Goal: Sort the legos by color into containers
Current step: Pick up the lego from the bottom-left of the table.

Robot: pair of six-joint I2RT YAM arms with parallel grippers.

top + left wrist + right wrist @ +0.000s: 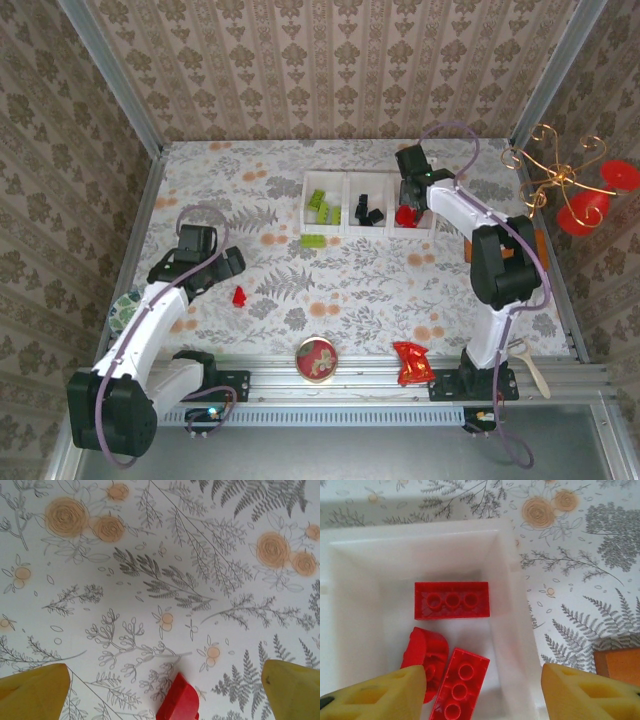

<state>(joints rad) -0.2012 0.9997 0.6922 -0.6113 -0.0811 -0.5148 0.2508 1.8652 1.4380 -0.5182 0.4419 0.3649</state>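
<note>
Seen from above, a small red plastic brick (239, 296) lies loose on the flower-patterned desk (330, 300) toward its left edge. It sits just beside the left end effector (228, 263), on the side toward the near edge, so the left arm is much the nearer. A lime-green oblong brick (313, 241), its long axis running left to right, lies just in front of the white three-compartment plastic tray (346, 200). The right end effector (408, 200) hovers over the tray's right compartment.

The left wrist view shows the left end effector (164, 692) spread wide and empty, with the red brick (178, 702) between its yellow fingertips (32, 690). The brick is cut off at the frame's bottom, so I cannot tell its long axis.

In the right wrist view the right end effector (482, 695) is released and grips nothing. Below it are three red pieces (452, 600), which from overhead blur into one blob.
</note>
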